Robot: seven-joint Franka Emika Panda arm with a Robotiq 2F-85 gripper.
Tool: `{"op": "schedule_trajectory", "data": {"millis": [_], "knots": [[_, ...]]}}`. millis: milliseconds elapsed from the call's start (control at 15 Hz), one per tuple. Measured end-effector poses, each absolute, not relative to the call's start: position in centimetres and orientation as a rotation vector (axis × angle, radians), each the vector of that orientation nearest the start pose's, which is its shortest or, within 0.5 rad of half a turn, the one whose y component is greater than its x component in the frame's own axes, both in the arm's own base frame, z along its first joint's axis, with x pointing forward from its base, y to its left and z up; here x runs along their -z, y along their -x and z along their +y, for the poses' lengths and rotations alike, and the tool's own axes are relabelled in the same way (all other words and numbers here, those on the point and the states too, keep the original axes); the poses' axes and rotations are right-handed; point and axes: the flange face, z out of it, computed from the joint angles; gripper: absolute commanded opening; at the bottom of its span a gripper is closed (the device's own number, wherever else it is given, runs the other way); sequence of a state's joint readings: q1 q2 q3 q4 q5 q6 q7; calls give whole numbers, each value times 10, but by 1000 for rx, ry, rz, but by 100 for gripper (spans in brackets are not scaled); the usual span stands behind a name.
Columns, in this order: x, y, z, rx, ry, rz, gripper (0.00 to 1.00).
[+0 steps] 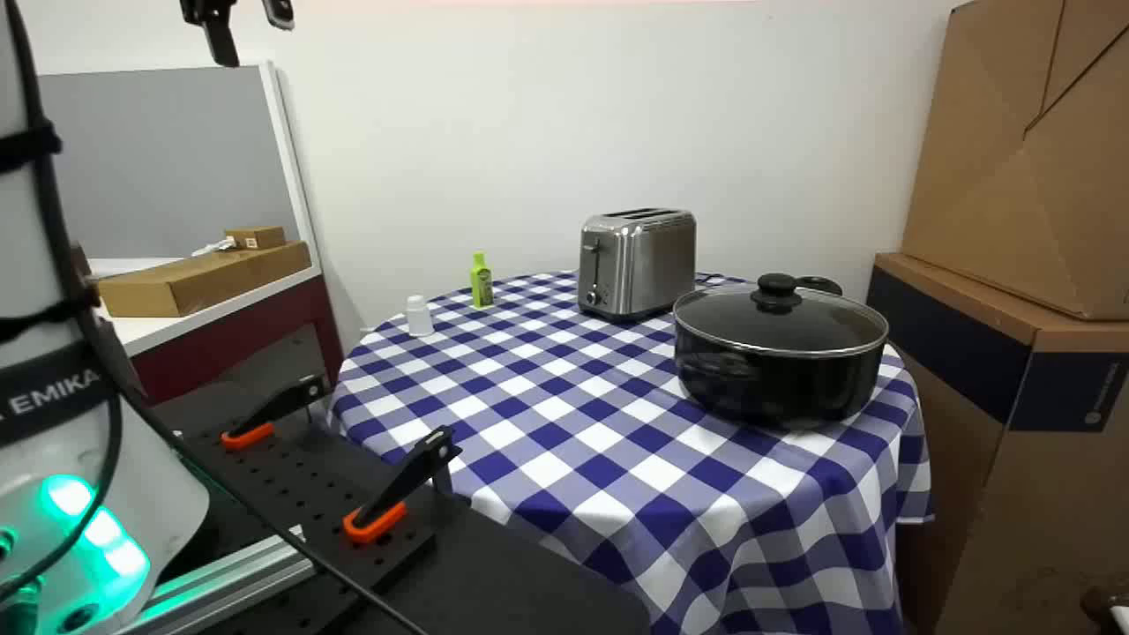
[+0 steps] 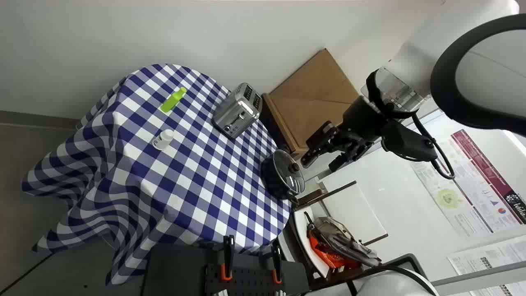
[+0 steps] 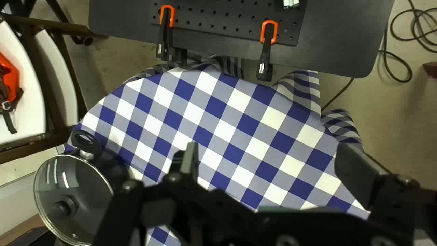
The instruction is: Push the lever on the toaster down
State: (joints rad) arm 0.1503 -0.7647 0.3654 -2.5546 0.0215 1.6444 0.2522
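Starting at the left edge of the checked worktop [image 1: 538, 414], there's a small white container [image 1: 419, 317] on the cloth [image 1: 617, 459]. A little to its right, nearer the far edge, a lime-green bottle [image 1: 479, 275] stands upright, apart from it; an exterior view lets me see its printed label [image 1: 485, 287]. Further right, by the far edge, is the toaster [image 1: 660, 265], shiny and upright, its lever [image 1: 592, 248] high in the slot [image 1: 595, 269]. Both exterior views have it; an exterior view shows its top slots [image 2: 248, 92] more fully, while the wrist view takes in the near edge instead, with two orange-tipped clamps [image 3: 165, 37] on the black stand [image 3: 334, 48] just past it. Toward the right edge sits the black pot [image 1: 781, 384], glass lid [image 1: 825, 322] on, apart from the toaster; all three views catch it. Past that edge are cardboard boxes [image 1: 1014, 194], and the wrist view also finds a white seat [image 3: 24, 112] with something orange [image 3: 11, 75] on it.

The end effector [image 2: 321, 163] hangs in mid-air, well apart from the toaster. An exterior view catches little more than its fingertips [image 1: 222, 44] at the top, but the wrist view makes it plain: the two fingers [image 3: 191, 159] are parted wide, checked cloth showing between them, and neither touches toaster or pot
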Motion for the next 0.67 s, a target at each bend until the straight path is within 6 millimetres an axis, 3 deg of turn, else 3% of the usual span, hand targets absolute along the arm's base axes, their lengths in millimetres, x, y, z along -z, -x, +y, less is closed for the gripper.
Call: {"op": "schedule_trajectory", "data": {"millis": [400, 467, 533, 667], "knots": [[-481, -268, 162, -161, 3402, -238, 100], [-481, -269, 160, -153, 3405, -234, 75], [-482, -273, 155, -139, 3414, -228, 74], [-483, -287, 140, -96, 3445, -207, 60]]}}
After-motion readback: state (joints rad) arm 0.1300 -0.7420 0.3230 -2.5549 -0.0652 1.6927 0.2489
